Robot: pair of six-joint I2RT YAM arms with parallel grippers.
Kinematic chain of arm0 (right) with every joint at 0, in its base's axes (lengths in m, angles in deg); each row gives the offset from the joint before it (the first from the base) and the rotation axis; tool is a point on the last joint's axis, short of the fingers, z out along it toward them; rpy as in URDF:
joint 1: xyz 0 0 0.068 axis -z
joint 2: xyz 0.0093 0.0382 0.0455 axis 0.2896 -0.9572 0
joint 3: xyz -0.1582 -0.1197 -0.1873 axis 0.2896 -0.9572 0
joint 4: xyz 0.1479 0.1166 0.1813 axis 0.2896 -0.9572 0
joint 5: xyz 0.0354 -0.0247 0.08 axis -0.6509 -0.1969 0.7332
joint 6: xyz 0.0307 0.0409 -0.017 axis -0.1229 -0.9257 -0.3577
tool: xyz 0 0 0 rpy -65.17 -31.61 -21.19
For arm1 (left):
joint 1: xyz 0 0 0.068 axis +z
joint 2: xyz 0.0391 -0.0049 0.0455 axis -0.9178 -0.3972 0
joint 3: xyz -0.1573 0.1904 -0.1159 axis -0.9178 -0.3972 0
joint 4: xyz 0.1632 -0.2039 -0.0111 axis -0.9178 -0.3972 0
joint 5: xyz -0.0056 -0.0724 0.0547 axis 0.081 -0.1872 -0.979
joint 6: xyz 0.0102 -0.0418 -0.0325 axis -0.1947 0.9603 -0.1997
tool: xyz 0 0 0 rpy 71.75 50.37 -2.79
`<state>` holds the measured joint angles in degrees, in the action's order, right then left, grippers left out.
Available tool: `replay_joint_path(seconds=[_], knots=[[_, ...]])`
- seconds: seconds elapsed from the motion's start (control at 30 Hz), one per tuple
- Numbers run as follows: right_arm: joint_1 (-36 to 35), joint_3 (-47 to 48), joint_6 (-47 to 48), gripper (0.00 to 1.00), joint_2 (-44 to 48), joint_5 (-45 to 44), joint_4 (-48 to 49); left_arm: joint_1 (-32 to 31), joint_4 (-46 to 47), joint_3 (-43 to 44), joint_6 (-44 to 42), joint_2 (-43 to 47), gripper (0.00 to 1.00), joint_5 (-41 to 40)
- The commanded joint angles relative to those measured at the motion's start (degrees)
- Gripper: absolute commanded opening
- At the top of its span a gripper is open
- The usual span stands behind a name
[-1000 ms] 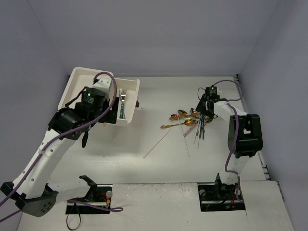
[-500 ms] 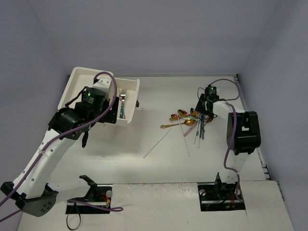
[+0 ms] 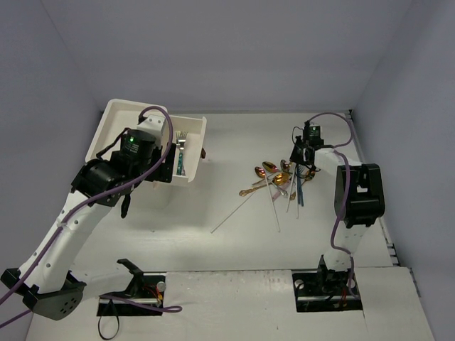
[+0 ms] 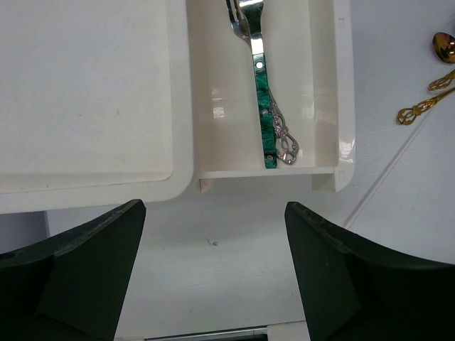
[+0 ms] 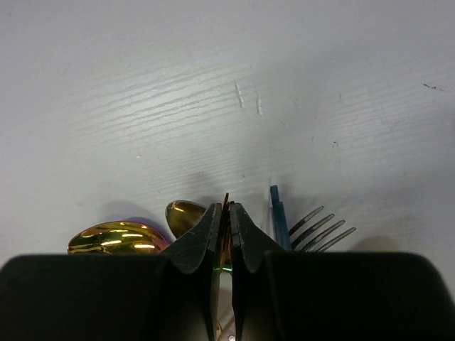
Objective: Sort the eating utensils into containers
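Thin shiny gold spoon [image 5: 225,206]. R arm [image 3: 355,195] reaches low, R fingers [image 5: 206,231] pinch it; L fingers [image 4: 92,245] wide open above drawer [image 4: 324,85].

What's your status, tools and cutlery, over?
Left tool open, facing long white plastic drawer holding green-handled silver fork. Right tool shut on thin gold utensil. Blue chopstick, fork tines alongside.

Open drawer [image 3: 193,148] left, cutlery pile [image 3: 279,182] right, gap between
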<state>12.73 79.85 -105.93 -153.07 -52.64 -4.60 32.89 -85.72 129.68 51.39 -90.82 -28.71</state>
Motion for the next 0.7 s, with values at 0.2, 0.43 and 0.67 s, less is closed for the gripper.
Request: replay_joint_path(seconds=[0.2, 0.43, 0.67], knots=[[0.3, 1.4, 3.3, 0.00, 9.6, 1.9, 1.4, 0.4, 1.8, 0.7, -0.3, -0.1, 0.77, -1.4], [0.3, 0.8, 5.2, 0.00, 18.0, -0.5, 0.7, 0.3, 1.9, 1.1, -0.5, -0.3, 0.77, -1.4], [0.3, 0.8, 6.6, 0.00, 23.2, -0.5, -0.5, 0.3, 1.8, 1.3, -0.5, -0.4, 0.77, -1.3]])
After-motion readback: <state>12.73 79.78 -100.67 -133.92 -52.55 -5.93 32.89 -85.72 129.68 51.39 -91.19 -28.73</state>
